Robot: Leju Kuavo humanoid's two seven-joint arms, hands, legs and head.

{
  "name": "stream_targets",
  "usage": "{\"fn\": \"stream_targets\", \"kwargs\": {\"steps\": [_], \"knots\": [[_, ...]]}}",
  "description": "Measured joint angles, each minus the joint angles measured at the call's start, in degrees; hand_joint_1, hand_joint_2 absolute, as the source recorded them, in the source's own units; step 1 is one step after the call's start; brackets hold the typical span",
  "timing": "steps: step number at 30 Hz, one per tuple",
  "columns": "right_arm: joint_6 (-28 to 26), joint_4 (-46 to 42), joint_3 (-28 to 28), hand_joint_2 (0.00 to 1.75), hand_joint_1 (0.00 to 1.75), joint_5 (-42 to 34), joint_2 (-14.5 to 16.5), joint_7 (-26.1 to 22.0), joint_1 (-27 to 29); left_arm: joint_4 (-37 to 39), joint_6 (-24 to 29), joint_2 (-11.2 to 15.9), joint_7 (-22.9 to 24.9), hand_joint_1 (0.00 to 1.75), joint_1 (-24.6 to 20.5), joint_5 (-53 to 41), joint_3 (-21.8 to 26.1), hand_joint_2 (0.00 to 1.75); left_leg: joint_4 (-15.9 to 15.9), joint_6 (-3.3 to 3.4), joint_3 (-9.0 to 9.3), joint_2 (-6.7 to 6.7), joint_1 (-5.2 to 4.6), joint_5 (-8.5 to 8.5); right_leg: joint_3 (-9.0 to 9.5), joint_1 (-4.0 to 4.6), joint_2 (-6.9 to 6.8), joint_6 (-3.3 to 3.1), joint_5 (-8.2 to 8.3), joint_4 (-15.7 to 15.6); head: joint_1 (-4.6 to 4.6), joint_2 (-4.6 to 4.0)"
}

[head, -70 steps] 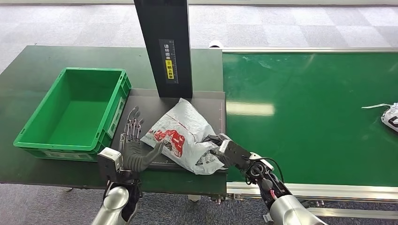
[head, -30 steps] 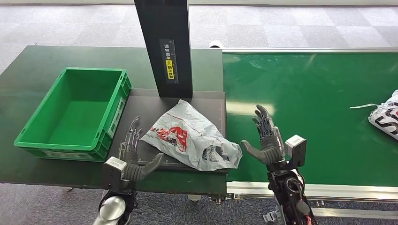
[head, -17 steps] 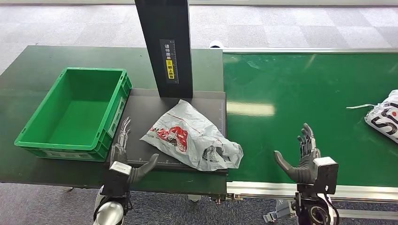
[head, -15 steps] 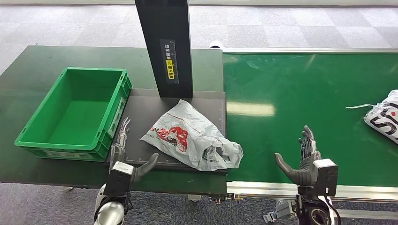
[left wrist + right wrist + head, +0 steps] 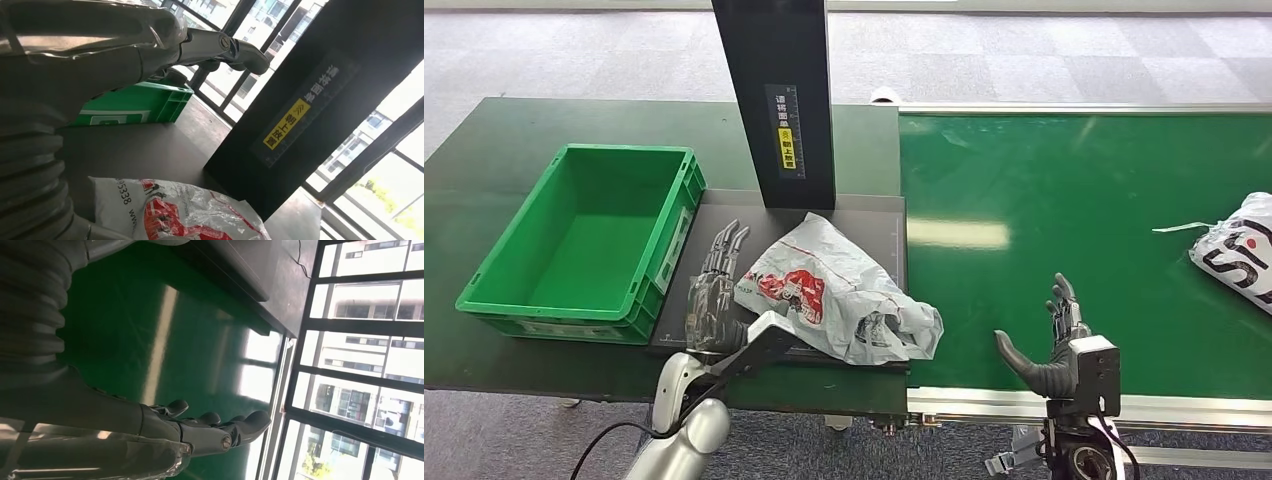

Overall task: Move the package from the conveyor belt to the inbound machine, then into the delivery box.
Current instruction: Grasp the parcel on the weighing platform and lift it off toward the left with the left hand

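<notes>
Your left hand (image 5: 716, 300) has reached in, fingers spread and empty, beside the package (image 5: 834, 293) on the inbound machine (image 5: 879, 220), while your right hand (image 5: 1054, 350) hangs open and clear, so the box transfer looks next.

Silver arms, grey ribbed wrist covers, dark-fingered left hand (image 5: 716, 300), right hand (image 5: 1054, 345).

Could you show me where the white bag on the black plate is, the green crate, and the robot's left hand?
package (image 5: 829, 290), head view, middle of the crumpled bag.
green crate (image 5: 686, 195), head view, its right rim.
left hand (image 5: 717, 300), head view, back of the hand.
</notes>
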Motion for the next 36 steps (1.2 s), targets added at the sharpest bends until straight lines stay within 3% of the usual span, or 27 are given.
{"fn": "stream_targets", "kwargs": {"steps": [5,9,13,18,22,29,31,33,36], "knots": [[0.13,0.05,0.04,1.75,0.00,0.08,0.26,0.05,-0.07,2.51,-0.71,-0.28,1.09,0.00,-1.64,-1.82,-0.46,1.75,0.00,0.00,0.03,0.04,0.00,0.00,-0.01,0.00,0.03,0.00,0.00,0.00,-0.04,0.00],[0.80,0.35,0.01,1.75,0.00,0.20,0.58,0.18,-0.09,14.77,-13.18,-2.34,-3.80,0.00,-8.34,6.27,-0.85,1.75,0.01,0.03,-0.03,0.02,0.00,0.02,-0.02,0.00,0.01,0.01,0.01,0.00,-0.01,-0.01],[1.10,0.54,-0.01,1.75,0.00,0.44,0.63,0.18,-0.23,18.12,-19.29,-3.14,-5.97,0.00,-9.42,9.89,-1.40,1.75,0.01,0.03,-0.04,0.02,0.00,0.01,-0.04,0.00,0.03,0.01,0.01,0.00,-0.01,-0.01],[1.10,1.03,-0.01,1.75,0.00,0.88,0.63,0.15,-0.61,19.74,-22.77,-3.27,-6.80,0.01,-9.76,11.03,-2.80,1.75,0.00,0.03,-0.05,0.02,0.00,0.01,-0.02,0.00,0.02,0.01,0.01,0.00,-0.01,-0.01],[1.03,1.15,-0.01,1.75,0.00,1.08,0.64,0.12,-0.72,19.67,-23.94,-3.30,-8.41,0.37,-9.46,13.56,-3.36,1.75,0.00,0.03,-0.05,0.01,0.00,0.01,-0.01,0.00,0.01,0.01,0.01,0.01,-0.01,-0.01],[0.82,1.16,-0.05,1.75,0.00,1.10,0.73,0.12,-0.89,17.53,-24.03,-3.30,-10.08,0.37,-8.48,16.44,-3.45,1.75,0.00,0.03,-0.06,0.01,0.00,0.01,-0.02,0.00,0.01,0.01,0.01,0.01,-0.01,-0.01],[0.82,1.16,-0.05,1.75,0.00,1.10,0.74,0.11,-0.89,17.20,-24.03,-3.30,-10.10,0.91,-8.33,16.49,-3.45,1.75,0.00,0.03,-0.06,0.01,0.00,0.01,-0.02,0.00,0.02,0.01,0.01,0.00,0.00,-0.01],[0.81,1.16,-0.07,1.75,0.00,1.10,0.75,0.11,-0.90,16.93,-24.03,-3.30,-10.21,1.56,-8.21,16.61,-3.45,1.75,0.00,0.03,-0.06,0.01,0.00,0.01,-0.02,0.00,0.02,0.01,0.01,0.00,-0.01,-0.01],[0.71,1.16,-0.08,1.75,0.00,1.10,0.76,0.11,-0.89,16.14,-24.23,-3.30,-11.47,1.73,-7.88,18.46,-3.45,1.75,0.00,0.03,-0.06,0.01,0.00,0.01,-0.02,0.00,0.02,0.01,0.01,0.01,-0.01,-0.01]]}}
